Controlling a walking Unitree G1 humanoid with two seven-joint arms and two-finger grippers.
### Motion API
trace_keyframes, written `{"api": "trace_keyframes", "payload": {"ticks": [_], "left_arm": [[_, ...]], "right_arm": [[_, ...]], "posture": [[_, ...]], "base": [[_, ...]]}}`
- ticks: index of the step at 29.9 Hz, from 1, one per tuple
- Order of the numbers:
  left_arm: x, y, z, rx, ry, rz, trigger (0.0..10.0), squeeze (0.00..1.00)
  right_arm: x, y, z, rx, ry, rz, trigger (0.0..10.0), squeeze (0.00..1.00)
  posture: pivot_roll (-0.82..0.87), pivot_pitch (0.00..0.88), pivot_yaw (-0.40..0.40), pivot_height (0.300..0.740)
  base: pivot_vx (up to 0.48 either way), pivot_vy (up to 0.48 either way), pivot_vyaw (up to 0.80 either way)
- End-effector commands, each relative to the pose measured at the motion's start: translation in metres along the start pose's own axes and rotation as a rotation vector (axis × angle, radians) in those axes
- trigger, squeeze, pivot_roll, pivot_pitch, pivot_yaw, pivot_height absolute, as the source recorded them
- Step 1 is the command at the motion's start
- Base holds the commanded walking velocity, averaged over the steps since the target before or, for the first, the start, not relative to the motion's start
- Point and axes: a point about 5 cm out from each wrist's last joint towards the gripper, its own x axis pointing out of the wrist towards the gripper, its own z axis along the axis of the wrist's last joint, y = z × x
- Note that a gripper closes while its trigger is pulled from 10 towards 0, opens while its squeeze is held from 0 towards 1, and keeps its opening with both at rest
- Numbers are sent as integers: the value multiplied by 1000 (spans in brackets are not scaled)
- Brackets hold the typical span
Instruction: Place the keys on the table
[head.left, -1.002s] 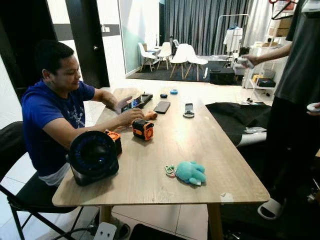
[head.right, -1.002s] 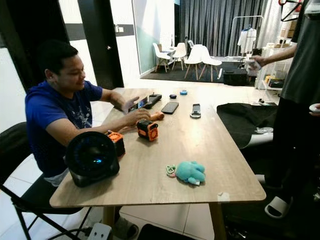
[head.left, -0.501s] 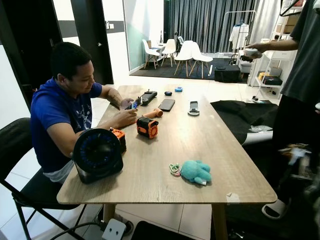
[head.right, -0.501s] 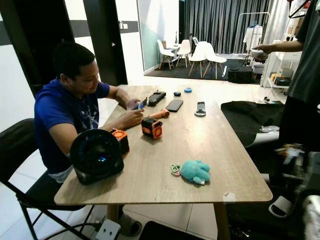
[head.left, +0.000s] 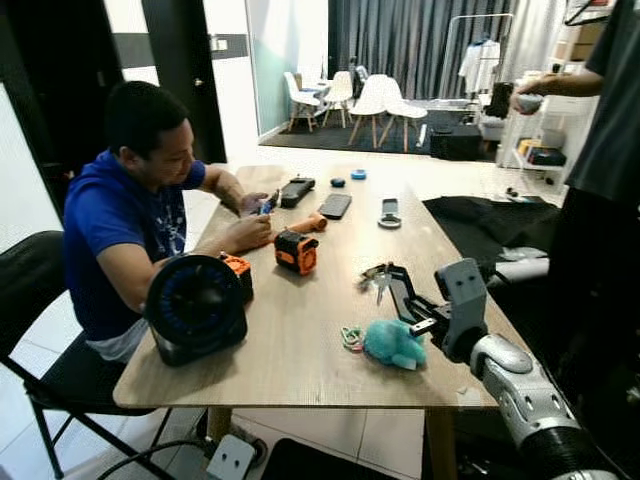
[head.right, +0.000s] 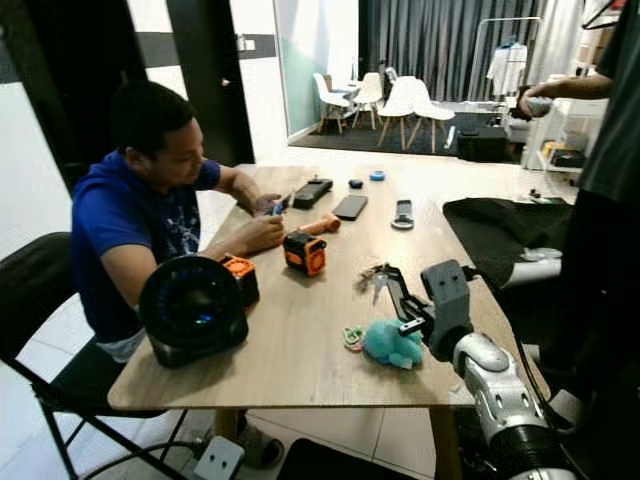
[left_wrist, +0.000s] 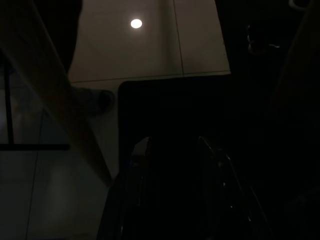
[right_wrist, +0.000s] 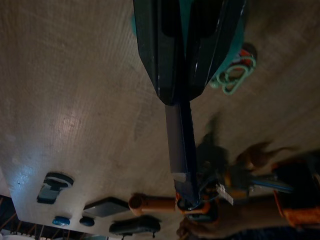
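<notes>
Keys are held pinched at the tips of the right end effector, whose two black fingers are pressed together on them high above the wooden table, near its right side. A teal plush toy with a pale green clip is seen lying on the table just below the silver right arm. Elsewhere on the table, an orange tape measure, a black round fan, a dark phone and a remote are laid out well apart from the keys. A person in a blue shirt is seated on a black chair at the table's left side, with both hands resting on the table. A second person in dark clothes is seen standing at the right. The left end effector is shown hanging in shadow over the tiled floor; whether its fingers are spread cannot be told.
</notes>
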Motion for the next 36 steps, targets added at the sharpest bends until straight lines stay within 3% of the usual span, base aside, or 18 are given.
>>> {"api": "trace_keyframes", "payload": {"ticks": [1, 10, 11, 16, 21, 27, 32, 36], "left_arm": [[-3, 4, -2, 5, 6, 8, 10000, 0], [-2, 2, -2, 2, 4, -1, 10000, 0], [-2, 2, -1, -2, 1, -3, 10000, 0], [-3, 2, -2, -10, -2, -6, 10000, 0], [-4, 0, -4, -12, 1, -14, 10000, 0], [-4, -1, -4, -14, 3, -23, 10000, 0], [-3, -2, -4, -16, 4, -29, 10000, 0], [-3, -2, -4, -15, 6, -34, 10000, 0]], "right_arm": [[1, 2, -2, -8, 20, 9, 10000, 0], [3, 14, 3, -6, 37, 57, 10000, 0], [1, 23, 9, 24, 36, 133, 10000, 0], [-9, 36, 13, 21, 51, 248, 10000, 0], [-18, 35, 7, 16, 71, 235, 10000, 0], [-29, 15, -5, 29, 87, 70, 10000, 0], [-47, -31, -1, 128, -9, -300, 10000, 0], [-60, -48, -7, 185, -22, -430, 10000, 0]], "posture": [[65, 4, 39, 740], [59, 6, 43, 740], [62, 7, 39, 740], [64, 9, 37, 740], [58, 10, 39, 740], [55, 14, 40, 740], [48, 16, 44, 740], [47, 15, 46, 740]], "base": [[0, 0, 0], [0, 0, 0], [0, 0, 0], [0, 0, 0], [0, 0, 0], [0, 0, 0], [0, 0, 0], [0, 0, 0]]}}
